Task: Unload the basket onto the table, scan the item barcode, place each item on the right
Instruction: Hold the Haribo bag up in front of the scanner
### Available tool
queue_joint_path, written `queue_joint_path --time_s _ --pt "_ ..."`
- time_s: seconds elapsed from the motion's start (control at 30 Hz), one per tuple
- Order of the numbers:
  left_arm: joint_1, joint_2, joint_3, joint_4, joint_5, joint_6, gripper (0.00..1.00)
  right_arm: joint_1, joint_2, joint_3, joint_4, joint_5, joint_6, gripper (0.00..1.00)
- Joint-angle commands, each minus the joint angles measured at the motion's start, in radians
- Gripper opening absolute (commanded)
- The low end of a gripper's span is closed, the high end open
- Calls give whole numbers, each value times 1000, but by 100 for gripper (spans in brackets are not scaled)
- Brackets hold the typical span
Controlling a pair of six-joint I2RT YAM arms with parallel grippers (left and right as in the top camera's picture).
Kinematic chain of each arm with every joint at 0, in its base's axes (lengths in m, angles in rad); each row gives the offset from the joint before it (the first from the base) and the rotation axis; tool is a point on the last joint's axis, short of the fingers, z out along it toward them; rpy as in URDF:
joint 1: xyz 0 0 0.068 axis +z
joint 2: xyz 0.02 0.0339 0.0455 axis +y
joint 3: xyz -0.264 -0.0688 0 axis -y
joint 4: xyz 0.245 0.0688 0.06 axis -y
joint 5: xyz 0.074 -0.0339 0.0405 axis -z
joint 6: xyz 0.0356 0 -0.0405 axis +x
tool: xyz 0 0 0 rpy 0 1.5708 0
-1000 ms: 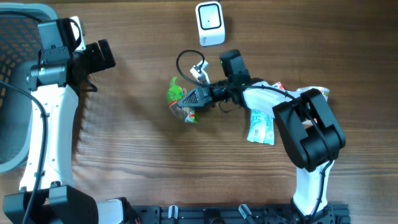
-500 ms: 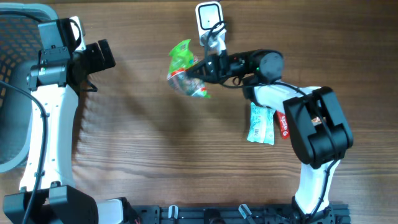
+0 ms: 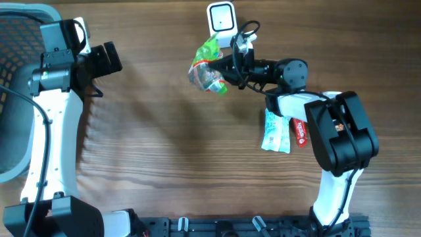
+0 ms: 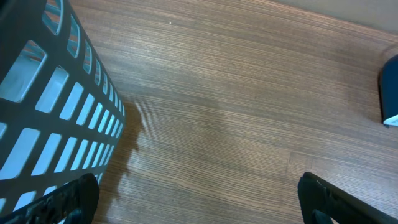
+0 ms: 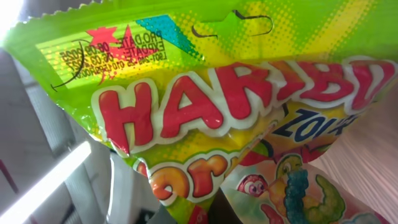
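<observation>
the right gripper (image 3: 222, 67) has lifted the candy bag (image 3: 206, 66) from the middle of the picture up to the top middle, just beside the white scanner (image 3: 222, 20). the big wooden table (image 3: 164, 164) fills the view. the grey basket (image 3: 20, 10) sits in the upper left corner, maybe for things that are done. the left gripper (image 3: 112, 58) waits next to it, fingers wide apart and nothing in them, out of the way. the right gripper is pinched tight on the candy bag and holds it up off the table, i think so the scanner can read the barcode. i cannot see a barcode on the side that shows. a white packet (image 3: 275, 131) and a red packet (image 3: 302, 131) lie at the right, likely waiting their turn.
</observation>
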Motion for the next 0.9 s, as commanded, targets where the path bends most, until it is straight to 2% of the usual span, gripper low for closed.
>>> queue_joint_path --time_s 0.0,0.23,0.4,0.87 --pt "8 -9 8 2 8 16 100 -5 -55 6 76 95 19 4" --pt "8 -9 8 2 8 16 100 -26 -352 5 76 129 20 4" --pt "8 -9 8 2 8 16 100 -50 -474 3 75 184 20 4" --pt "8 -9 8 2 8 16 100 -65 -496 3 75 214 19 4"
